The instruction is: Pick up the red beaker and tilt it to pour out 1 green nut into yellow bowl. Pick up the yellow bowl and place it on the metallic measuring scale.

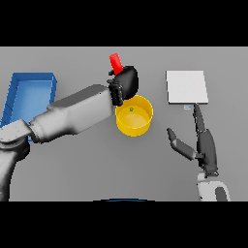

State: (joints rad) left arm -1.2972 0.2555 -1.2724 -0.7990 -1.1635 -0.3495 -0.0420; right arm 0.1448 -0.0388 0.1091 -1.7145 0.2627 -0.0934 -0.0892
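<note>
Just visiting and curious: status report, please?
Left hand shut on red beaker above yellow bowl. Green nut in bowl. Right hand open, idle below scale. Nothing in the way.

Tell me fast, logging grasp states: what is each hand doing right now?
Left hand: shut on the red beaker, above the yellow bowl.
Right hand: open, holding nothing.

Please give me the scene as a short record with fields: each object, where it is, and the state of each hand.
left hand: curled round the red beaker, above the bowl's far rim
red beaker: tilted, held off the table
yellow bowl: on the table, centre
green nut: inside the bowl
scale: flat, right of the bowl, nothing on it
right hand: open, near the scale's front edge
blue tray: far left
</note>
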